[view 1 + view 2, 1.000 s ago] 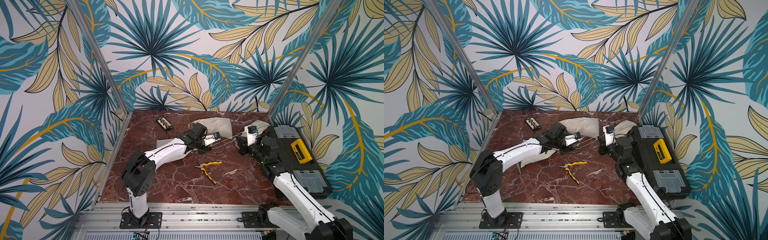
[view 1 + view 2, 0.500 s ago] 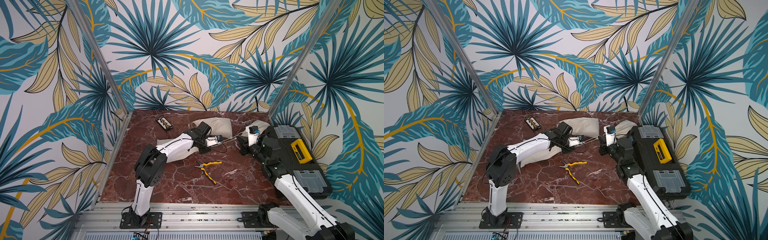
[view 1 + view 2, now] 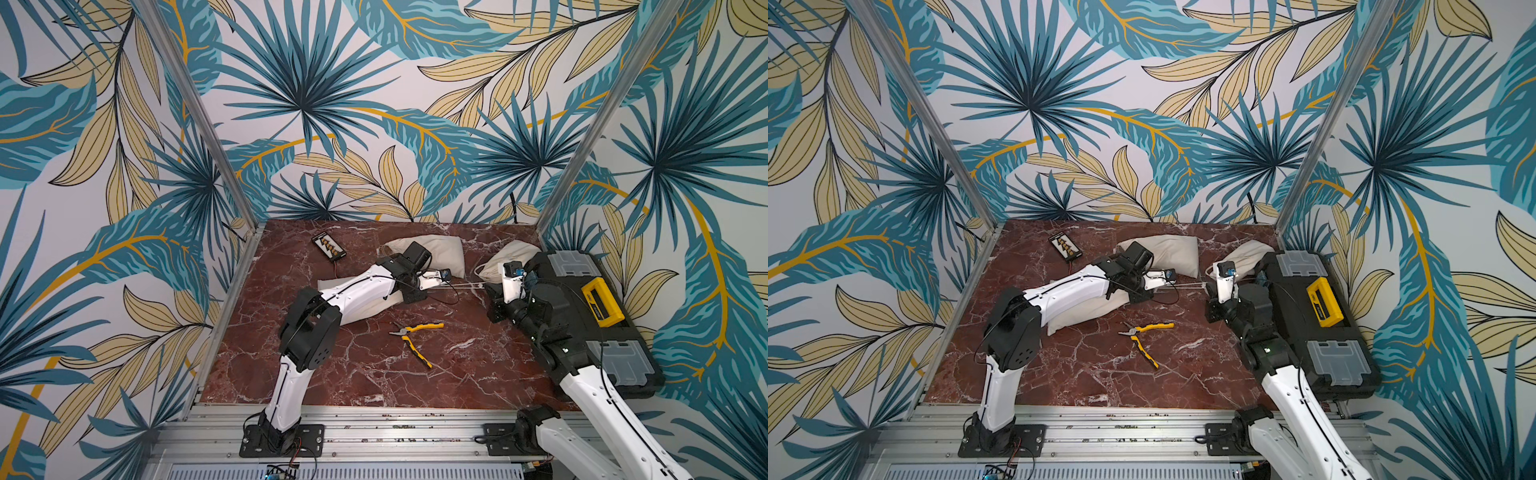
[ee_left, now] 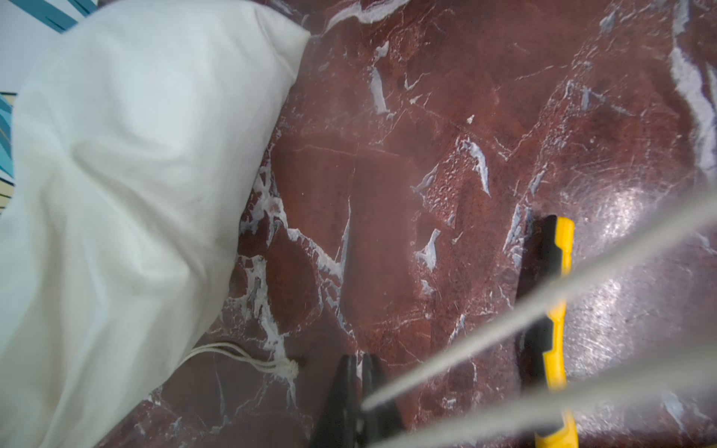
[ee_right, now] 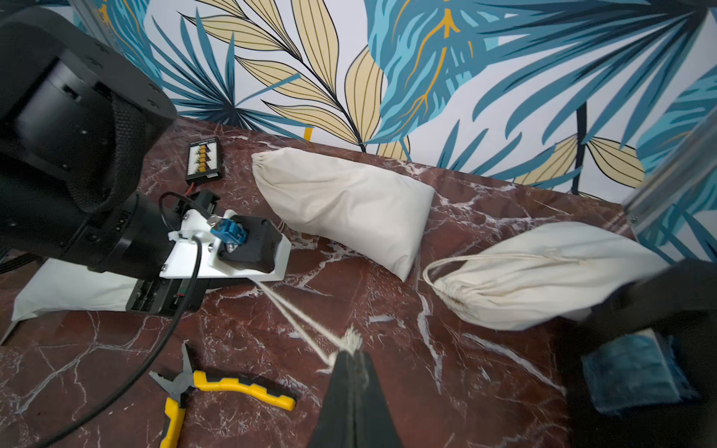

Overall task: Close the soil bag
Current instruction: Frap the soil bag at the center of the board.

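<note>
The left tool (image 4: 359, 364) had just pressed shut on the taut cord (image 5: 295, 314), while the right tool (image 5: 351, 355) pinched its knotted end; the closing pull looked ready.

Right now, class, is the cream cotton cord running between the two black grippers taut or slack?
Taut: the cord runs straight from the left gripper to the right gripper, both shut on it.
</note>
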`<state>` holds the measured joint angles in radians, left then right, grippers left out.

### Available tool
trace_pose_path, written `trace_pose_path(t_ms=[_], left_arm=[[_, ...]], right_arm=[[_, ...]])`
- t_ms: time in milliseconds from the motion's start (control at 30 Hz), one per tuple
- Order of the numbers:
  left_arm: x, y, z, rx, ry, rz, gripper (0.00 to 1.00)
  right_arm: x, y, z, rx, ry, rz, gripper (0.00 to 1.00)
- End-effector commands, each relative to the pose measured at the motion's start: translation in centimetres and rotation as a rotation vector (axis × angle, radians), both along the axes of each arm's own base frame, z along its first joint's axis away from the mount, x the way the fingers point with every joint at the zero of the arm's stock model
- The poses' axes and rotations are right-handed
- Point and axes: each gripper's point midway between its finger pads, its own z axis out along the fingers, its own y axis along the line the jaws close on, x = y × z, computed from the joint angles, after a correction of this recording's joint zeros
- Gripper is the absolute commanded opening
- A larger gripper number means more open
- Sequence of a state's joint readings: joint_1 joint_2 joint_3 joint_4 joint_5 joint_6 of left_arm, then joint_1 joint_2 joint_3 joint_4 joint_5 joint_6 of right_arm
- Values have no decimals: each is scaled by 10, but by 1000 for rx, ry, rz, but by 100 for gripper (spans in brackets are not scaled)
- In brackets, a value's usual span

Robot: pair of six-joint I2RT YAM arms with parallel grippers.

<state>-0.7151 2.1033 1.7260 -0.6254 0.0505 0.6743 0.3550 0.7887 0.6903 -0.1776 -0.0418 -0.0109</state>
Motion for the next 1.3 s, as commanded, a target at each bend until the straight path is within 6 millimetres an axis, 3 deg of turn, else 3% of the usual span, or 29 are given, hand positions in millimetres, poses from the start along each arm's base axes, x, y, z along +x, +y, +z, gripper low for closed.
trace_pose_path(t_ms=[0,200,433,800,967,1067,1200,1267], left_arm=[[7,126,-79,470,90,215,9],[13,176,-88,555,94,319,10],[22,236,-93,575,138,479,12],[28,273,-86,598,111,609,16],[30,296,-76,572,98,723,15],[32,281,-68,482,85,708,13],[31,233,-46,270,66,615,0],[30,209,-28,173,40,571,0]], right_arm=[[3,-75,100,31,-302,-367,0],[-2,-95,93,19,-300,-453,0],[4,-97,86,17,-285,-443,0],[18,-100,74,28,-244,-424,0],[32,-83,68,53,-223,-335,0],[43,-54,59,84,-192,-182,0],[54,-5,22,169,-86,72,0],[53,19,4,201,-94,175,2]])
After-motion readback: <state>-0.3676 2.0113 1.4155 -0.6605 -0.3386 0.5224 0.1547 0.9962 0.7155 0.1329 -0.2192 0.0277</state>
